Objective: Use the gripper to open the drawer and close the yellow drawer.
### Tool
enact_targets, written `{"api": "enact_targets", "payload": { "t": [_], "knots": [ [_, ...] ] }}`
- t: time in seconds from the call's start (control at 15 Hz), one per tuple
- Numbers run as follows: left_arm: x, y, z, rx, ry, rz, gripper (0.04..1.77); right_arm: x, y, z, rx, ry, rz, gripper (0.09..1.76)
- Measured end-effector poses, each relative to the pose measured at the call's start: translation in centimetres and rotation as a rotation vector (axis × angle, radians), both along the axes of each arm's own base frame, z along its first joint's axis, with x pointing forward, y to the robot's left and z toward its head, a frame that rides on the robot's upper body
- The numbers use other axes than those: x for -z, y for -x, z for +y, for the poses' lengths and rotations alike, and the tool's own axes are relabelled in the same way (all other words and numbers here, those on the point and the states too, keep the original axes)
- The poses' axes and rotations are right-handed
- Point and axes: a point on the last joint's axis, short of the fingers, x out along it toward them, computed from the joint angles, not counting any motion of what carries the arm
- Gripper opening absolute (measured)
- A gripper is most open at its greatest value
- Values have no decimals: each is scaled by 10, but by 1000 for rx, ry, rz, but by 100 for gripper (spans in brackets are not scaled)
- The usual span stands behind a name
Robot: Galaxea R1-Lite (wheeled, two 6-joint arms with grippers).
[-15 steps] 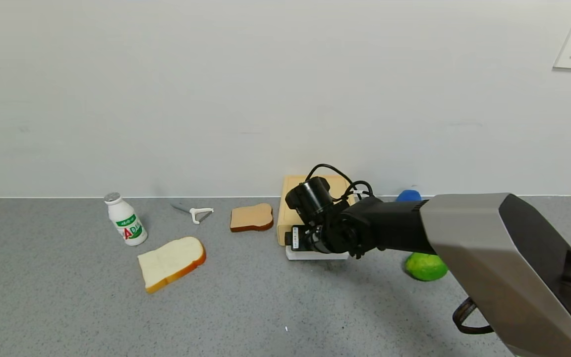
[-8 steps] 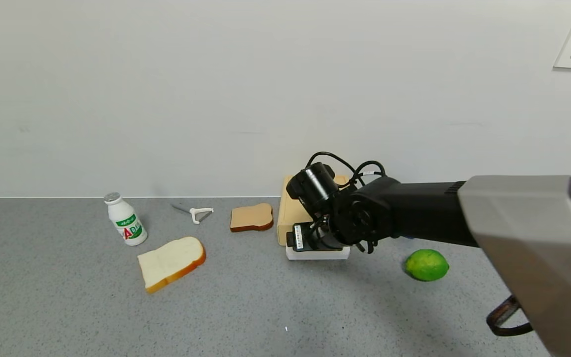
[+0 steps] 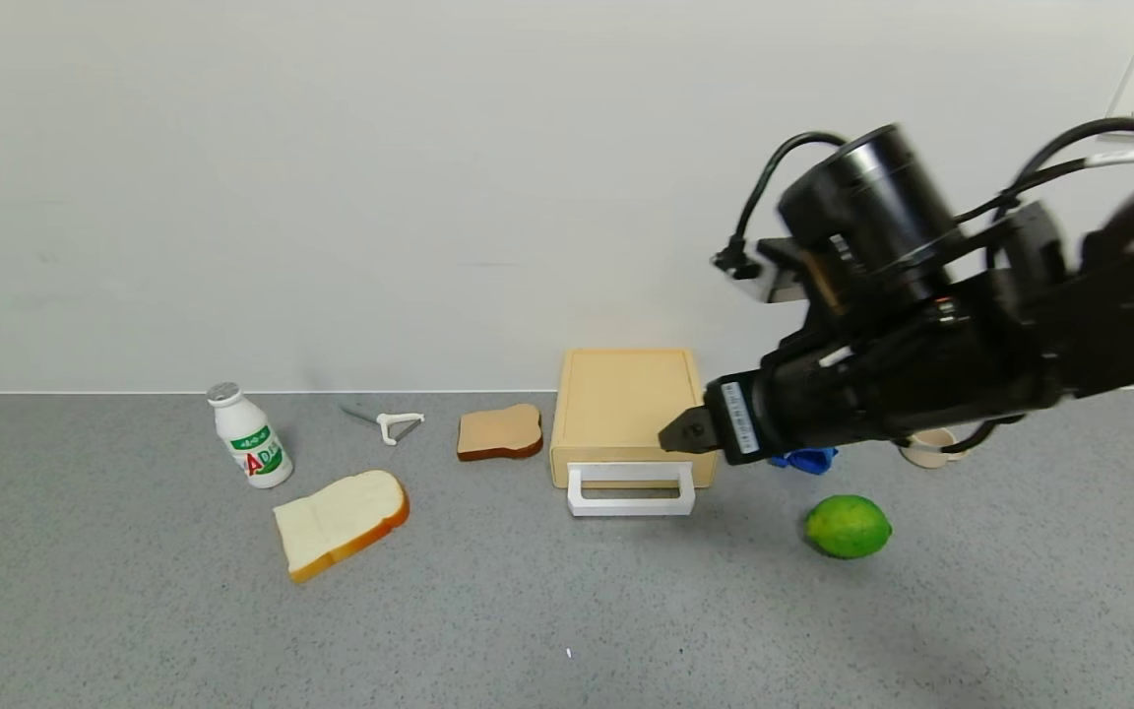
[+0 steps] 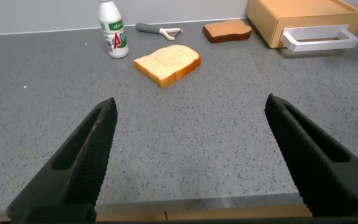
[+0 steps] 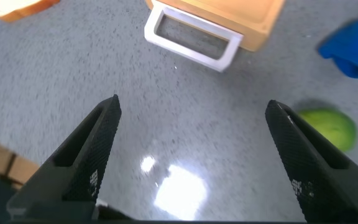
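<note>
A grey speckled counter (image 3: 528,611) is running along a white wall. The yellow drawer (image 3: 626,414) is sitting shut at the far middle, its white handle (image 3: 631,489) facing near. Two bread slices are lying left of it. The right gripper (image 5: 191,149) is hanging raised to its right, jaws wide, holding nothing; the left gripper (image 4: 191,149) is hanging still in the air, likewise spread and empty.

Yellow drawer shut, right gripper raised off it

The drawer (image 3: 626,463) sits pushed fully into its flat pale yellow box (image 3: 624,399) by the wall, its white loop handle (image 3: 631,489) jutting forward over the grey table. The black right gripper (image 3: 677,433) hangs in the air above the box's right front corner, its fingers (image 5: 86,158) spread wide apart and holding nothing.
</note>
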Motion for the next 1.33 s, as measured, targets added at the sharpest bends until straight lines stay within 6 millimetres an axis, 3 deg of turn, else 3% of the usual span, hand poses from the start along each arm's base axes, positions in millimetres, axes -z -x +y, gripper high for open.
{"api": "enact_targets", "payload": {
  "t": [0.27, 0.53, 1.07, 1.33],
  "knots": [
    [0, 0, 0, 0, 0, 0, 172, -34, 63, -70, -70, -34, -89, 171],
    [0, 0, 0, 0, 0, 0, 172, -43, 125, -120, -61, -75, -179, 171],
    [0, 0, 0, 0, 0, 0, 172, -16, 230, -203, 259, -81, -434, 171],
    [0, 0, 0, 0, 0, 0, 172, -7, 275, -220, 481, -100, -573, 171]
  ]
}}
